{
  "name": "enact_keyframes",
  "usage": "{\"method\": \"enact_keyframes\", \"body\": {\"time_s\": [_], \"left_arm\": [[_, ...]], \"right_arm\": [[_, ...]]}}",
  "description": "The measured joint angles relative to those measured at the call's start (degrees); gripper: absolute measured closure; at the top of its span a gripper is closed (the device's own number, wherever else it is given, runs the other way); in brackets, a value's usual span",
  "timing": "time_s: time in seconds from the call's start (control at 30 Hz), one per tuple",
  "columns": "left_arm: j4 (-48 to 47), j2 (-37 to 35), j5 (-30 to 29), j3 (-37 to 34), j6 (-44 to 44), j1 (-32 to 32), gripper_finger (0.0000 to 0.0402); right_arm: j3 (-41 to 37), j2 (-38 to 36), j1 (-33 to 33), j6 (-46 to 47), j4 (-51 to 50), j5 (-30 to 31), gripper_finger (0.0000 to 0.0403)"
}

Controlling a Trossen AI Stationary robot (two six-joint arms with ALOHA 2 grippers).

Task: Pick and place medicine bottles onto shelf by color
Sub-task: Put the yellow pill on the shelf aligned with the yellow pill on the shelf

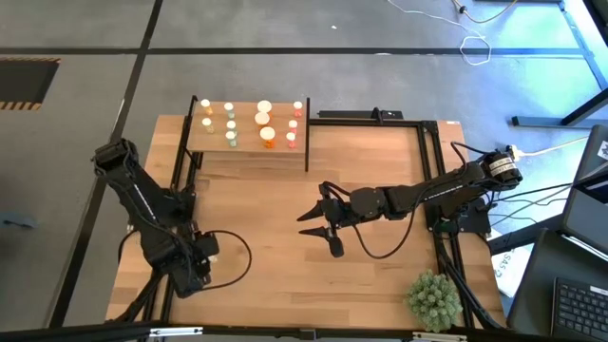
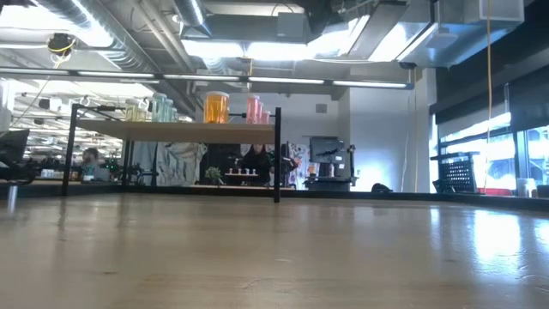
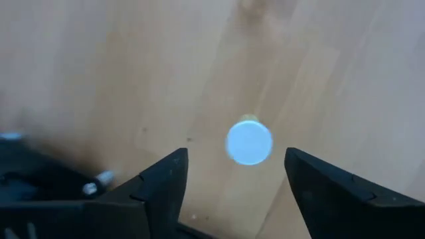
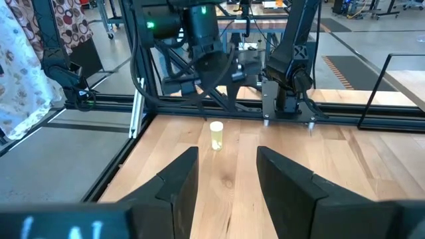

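Left wrist view — left fingers (image 3: 236, 182) spread above bottle (image 3: 249, 142), right fingers (image 4: 226, 179) spread.

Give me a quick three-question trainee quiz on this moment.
1. True or false: the right gripper holds a bottle.
2. Where does the pale bottle that is off the shelf stand? A) on the table, below the left gripper; B) beside the plant; C) in the right gripper.
3. In one word, what is the left gripper's state?
Key: 1 false; 2 A; 3 open.
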Motion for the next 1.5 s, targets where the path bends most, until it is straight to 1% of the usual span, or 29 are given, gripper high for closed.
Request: {"method": "enact_keyframes", "body": {"time_s": [0.23, 0.4, 0.57, 0.8, 0.97, 1.07, 1.27, 1.37, 1.5], "left_arm": [[5.0, 0.0, 0.6, -3.6, 0.0, -1.1, 0.0155], [5.9, 0.0, -0.2, -5.3, 0.3, -1.6, 0.0155], [9.2, 0.0, -1.6, -6.9, 2.3, -1.6, 0.0155], [10.2, 0.0, -2.4, -7.5, 3.1, -1.6, 0.0155], [11.3, 0.0, -2.1, -7.5, 1.8, -1.6, 0.0155], [11.1, 0.0, -2.2, -7.5, 3.4, -1.6, 0.0155], [11.1, 0.0, -2.2, -7.5, 3.5, -1.6, 0.0155], [11.0, 0.0, -2.2, -7.5, 3.5, -1.6, 0.0162], [11.0, 0.0, -2.1, -7.5, 3.7, -1.6, 0.0183]], "right_arm": [[0.0, 0.0, 0.0, 0.0, 0.0, 0.0, 0.0247], [0.0, 0.0, 0.0, 0.0, 0.0, 0.0, 0.0247], [0.0, 0.0, 0.0, 0.0, 0.0, 0.0, 0.0247], [0.0, 0.0, 0.0, 0.1, 0.0, 0.0, 0.0247], [0.0, 0.0, 0.0, 0.0, 0.0, 0.0, 0.0247], [0.0, 0.0, 0.0, 0.0, 0.0, 0.0, 0.0247], [0.0, 0.0, 0.0, 0.0, 0.0, 0.0, 0.0247], [0.0, 0.0, 0.0, 0.1, 0.0, 0.0, 0.0247], [0.0, 0.0, 0.0, 0.1, 0.0, 0.0, 0.0247]]}}
